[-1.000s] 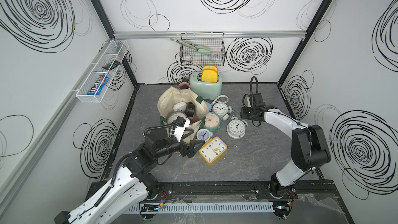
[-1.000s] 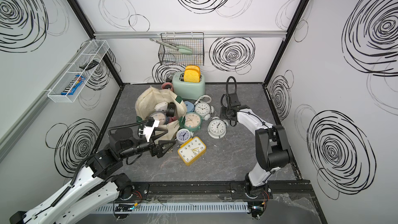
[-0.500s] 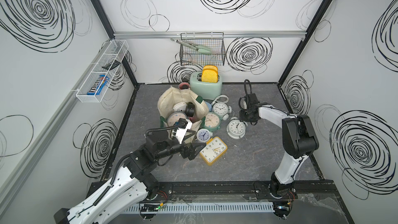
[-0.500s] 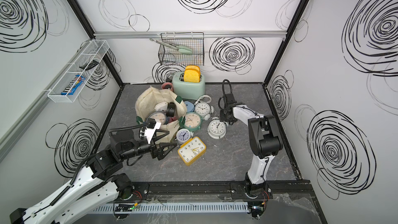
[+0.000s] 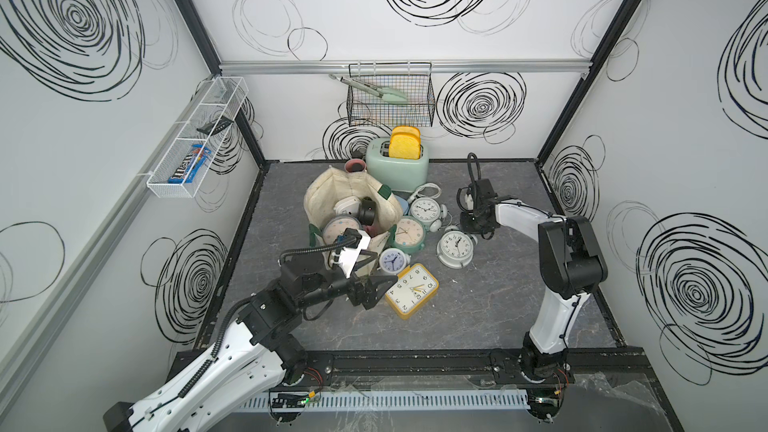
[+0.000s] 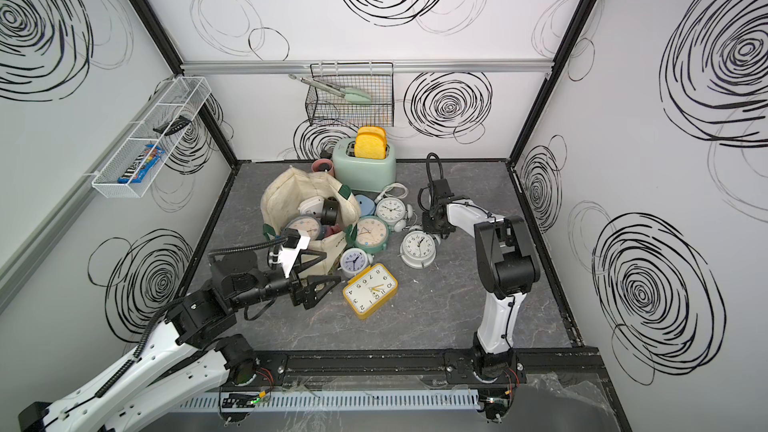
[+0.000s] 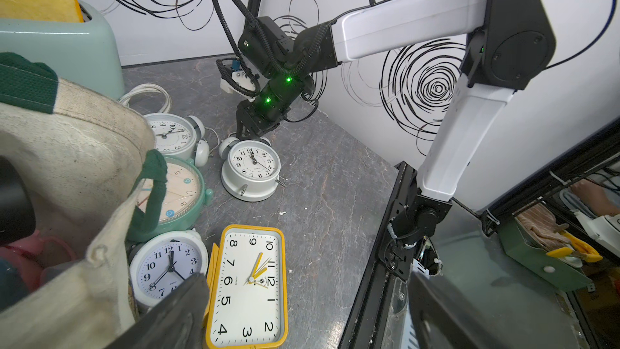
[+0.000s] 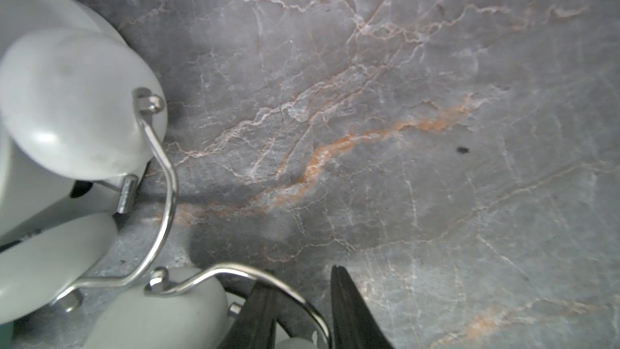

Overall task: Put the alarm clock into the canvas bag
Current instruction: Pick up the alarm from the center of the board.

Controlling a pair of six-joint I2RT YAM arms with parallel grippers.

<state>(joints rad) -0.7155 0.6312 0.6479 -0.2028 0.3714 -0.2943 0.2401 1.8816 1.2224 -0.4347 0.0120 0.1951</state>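
Both jaws of the right gripper (image 8: 298,278), narrowed but not clamped, are set astride the wire handle (image 8: 231,268) of the white alarm clock (image 5: 455,248) lying near the canvas bag (image 5: 332,193); the wire should be pinched centrally before lifting, the left gripper (image 5: 384,266) being spread wide.

Open canvas bag (image 5: 332,197) and white alarm clock (image 5: 455,248) before the toaster (image 5: 397,166)
The cream, green-handled bag slumps open just in front of the toaster, other clocks (image 5: 337,229) inside; the twin-bell alarm clock lies face-up farther forward, rightward.
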